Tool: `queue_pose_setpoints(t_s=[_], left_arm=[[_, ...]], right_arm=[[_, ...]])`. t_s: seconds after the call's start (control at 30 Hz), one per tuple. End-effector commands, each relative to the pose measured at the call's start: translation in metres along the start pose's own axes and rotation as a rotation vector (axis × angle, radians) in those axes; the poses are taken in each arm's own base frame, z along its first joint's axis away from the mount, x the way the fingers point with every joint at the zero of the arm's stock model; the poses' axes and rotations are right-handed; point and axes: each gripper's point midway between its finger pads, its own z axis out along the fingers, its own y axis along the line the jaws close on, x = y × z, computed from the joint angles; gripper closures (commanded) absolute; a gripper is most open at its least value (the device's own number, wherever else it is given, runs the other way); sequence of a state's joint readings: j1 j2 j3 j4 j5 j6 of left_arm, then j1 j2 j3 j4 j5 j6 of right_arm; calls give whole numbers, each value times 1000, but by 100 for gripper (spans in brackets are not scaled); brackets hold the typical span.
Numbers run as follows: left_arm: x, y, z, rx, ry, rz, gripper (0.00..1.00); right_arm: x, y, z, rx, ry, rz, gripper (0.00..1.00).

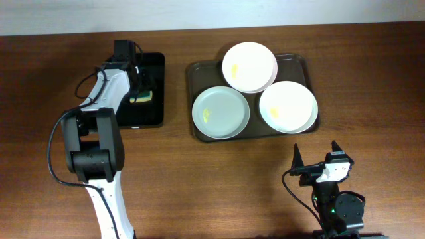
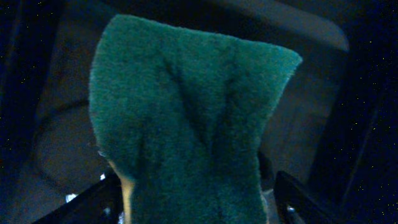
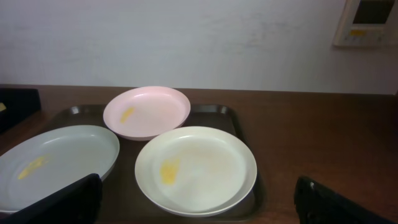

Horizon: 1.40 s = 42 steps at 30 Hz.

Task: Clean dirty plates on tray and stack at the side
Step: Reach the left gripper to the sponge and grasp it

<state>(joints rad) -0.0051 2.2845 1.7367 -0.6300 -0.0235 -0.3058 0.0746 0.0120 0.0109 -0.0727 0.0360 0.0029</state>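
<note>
Brown wooden table (image 1: pixel 199 192). Dark brown tray (image 1: pixel 196 74) sits upper centre-right in overhead view, with three plates (image 1: pixel 220 113) on it, each smeared yellow. To its left, black tray (image 1: pixel 156 66) carries green sponge (image 1: pixel 143 98). Left gripper (image 1: pixel 138 86) is at the sponge, fingers flanking it; contact unclear. Right gripper (image 1: pixel 315 147) lower right, fingers spread wide.

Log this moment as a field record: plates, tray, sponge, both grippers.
plates: pink plate, pale blue plate, cream plate, each with a yellow smear
tray: brown tray, holds all three plates
sponge: green sponge, on the black tray
left gripper: fingers either side of the sponge, grip unclear
right gripper: open, empty, short of the brown tray
</note>
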Motion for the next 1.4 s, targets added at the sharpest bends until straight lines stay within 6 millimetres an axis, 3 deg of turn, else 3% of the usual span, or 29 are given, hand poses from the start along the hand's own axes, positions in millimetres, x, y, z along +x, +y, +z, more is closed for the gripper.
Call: queue_pose_setpoints(t_s=[0.0, 0.07, 0.1, 0.2, 0.27, 0.3, 0.6, 0.7, 0.73, 0.8, 0.9, 0.93, 1.0, 1.23, 1.3, 1.33, 1.37], left_arm=[[2, -7, 7, 38, 18, 19, 66], [0, -2, 7, 14, 10, 18, 94], [-1, 2, 7, -12, 2, 18, 100], [-4, 13, 6, -74, -16, 18, 99], [-6, 15, 6, -87, -25, 18, 4], [-7, 15, 6, -85, -31, 18, 1], [-42, 4, 4, -42, -172, 8, 1], [-44, 3, 4, -37, -183, 7, 63], [-43, 3, 4, -37, -179, 7, 79], [-41, 4, 4, -40, -170, 8, 98], [-37, 5, 5, -48, -152, 9, 100], [-35, 6, 5, -50, -146, 10, 75], [-31, 7, 5, -55, -127, 11, 1], [-11, 13, 7, -77, -45, 17, 0], [-9, 13, 7, -79, -39, 17, 6], [-9, 13, 7, -79, -39, 17, 14], [-10, 13, 7, -79, -41, 17, 28]], right_arm=[[3, -1, 0, 5, 6, 1, 2], [3, -1, 0, 5, 6, 1, 2], [3, -1, 0, 5, 6, 1, 2], [3, -1, 0, 5, 6, 1, 2], [3, -1, 0, 5, 6, 1, 2], [3, -1, 0, 5, 6, 1, 2], [3, -1, 0, 5, 6, 1, 2], [3, -1, 0, 5, 6, 1, 2], [3, -1, 0, 5, 6, 1, 2], [3, -1, 0, 5, 6, 1, 2], [3, -1, 0, 5, 6, 1, 2], [3, -1, 0, 5, 6, 1, 2], [3, -1, 0, 5, 6, 1, 2], [3, -1, 0, 5, 6, 1, 2], [3, -1, 0, 5, 6, 1, 2], [3, -1, 0, 5, 6, 1, 2], [3, -1, 0, 5, 6, 1, 2]])
